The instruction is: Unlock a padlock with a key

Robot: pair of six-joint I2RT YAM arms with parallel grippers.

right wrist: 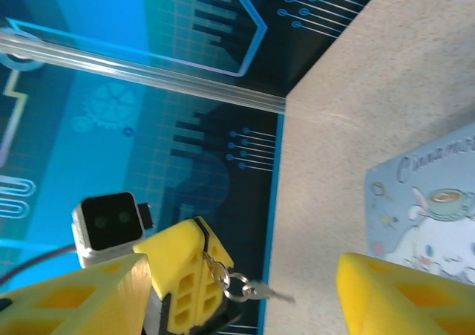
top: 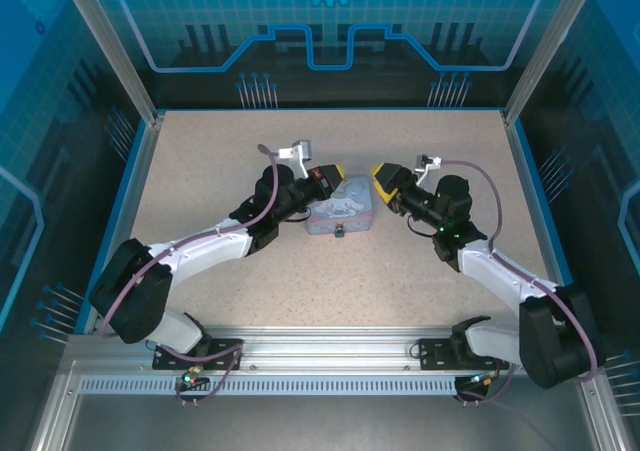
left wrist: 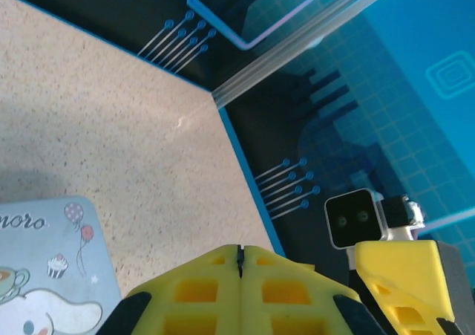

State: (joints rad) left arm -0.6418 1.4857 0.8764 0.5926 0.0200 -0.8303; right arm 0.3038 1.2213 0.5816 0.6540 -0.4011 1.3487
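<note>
Right fingers (right wrist: 386, 290) stand spread wide, holding nothing. Left fingers (right wrist: 189, 275), pressed together, pinch the ring (right wrist: 236, 289) of the key (right wrist: 269, 294), which juts toward 3 o'clock.

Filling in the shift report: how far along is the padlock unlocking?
Done: the key is off the table, held by its ring in the shut left gripper. In hand: that gripper hovers over the pale blue box, with the right gripper open beside the key. Left: the padlock, seemingly the small dark thing at the box's near edge, is untouched; the key must yet reach it, go in and turn.
</note>
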